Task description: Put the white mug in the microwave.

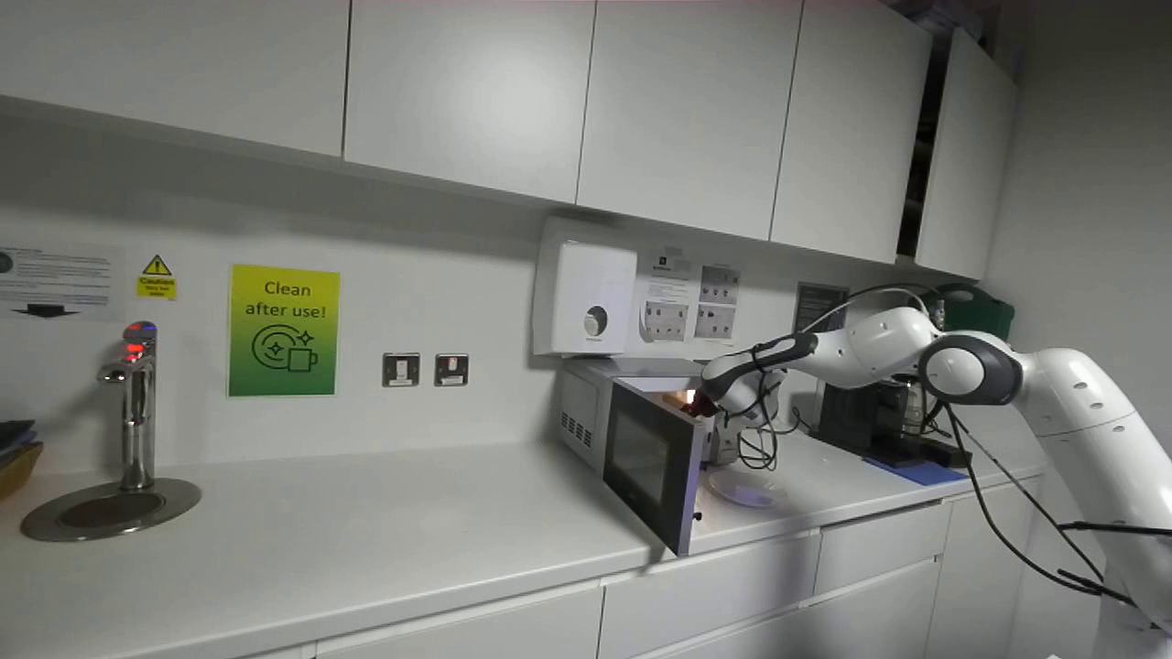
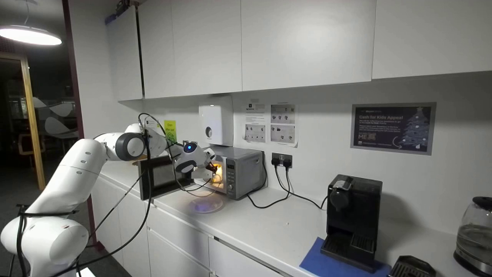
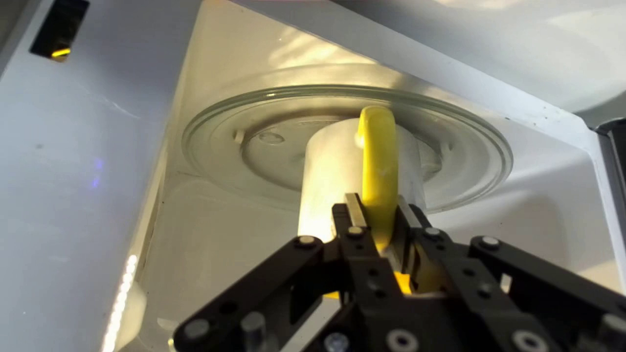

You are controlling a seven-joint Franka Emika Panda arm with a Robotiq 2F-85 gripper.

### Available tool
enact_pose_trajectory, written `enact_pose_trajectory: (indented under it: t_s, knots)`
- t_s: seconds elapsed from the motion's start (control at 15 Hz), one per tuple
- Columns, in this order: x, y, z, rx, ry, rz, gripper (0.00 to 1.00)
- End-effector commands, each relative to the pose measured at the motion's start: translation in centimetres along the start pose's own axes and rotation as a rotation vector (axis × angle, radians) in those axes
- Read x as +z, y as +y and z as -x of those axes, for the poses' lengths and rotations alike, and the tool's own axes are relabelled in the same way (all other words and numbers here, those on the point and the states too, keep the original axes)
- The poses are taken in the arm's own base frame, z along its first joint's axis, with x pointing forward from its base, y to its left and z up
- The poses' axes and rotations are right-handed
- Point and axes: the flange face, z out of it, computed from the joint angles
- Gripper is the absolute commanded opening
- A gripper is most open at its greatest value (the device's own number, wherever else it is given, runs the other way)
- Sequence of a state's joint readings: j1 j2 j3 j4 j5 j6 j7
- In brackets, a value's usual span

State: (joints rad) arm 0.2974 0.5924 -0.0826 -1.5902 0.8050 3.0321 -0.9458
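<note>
One white mug [image 3: 328, 171], plain round side, bright yellow handle [image 3: 379, 166]

White counter [image 1: 366, 540]: we see a long top
Metal basin [image 1: 181, 500]: inset, left
Microwave [image 2: 242, 169]: right of it
Clear plate [image 2: 206, 205]: microwave's near side
Blue mat [image 2: 324, 264], glass jug [image 2: 474, 234]: further right

Setting is presenting as a shared kitchenette: a microwave [image 2: 248, 169] and a capsule coffee machine [image 2: 355, 215] are standing along the worktop [image 1: 412, 531], wall cupboards [image 1: 467, 91] are hanging above, a notice [image 1: 284, 380] (mug icon [image 1: 301, 360] included) is urging "Clean after use!"
</note>
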Motion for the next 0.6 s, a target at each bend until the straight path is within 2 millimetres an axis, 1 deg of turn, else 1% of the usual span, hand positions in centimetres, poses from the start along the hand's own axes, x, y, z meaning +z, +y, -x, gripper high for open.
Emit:
enact_pose_trajectory:
  t_s: [0.0,0.53]
  knots:
    - [0.14,0.85,-1.29,0.030,0.051,0.034,0.04]
    - [0.88,0.85,-1.73,0.037,0.064,0.026,0.04]
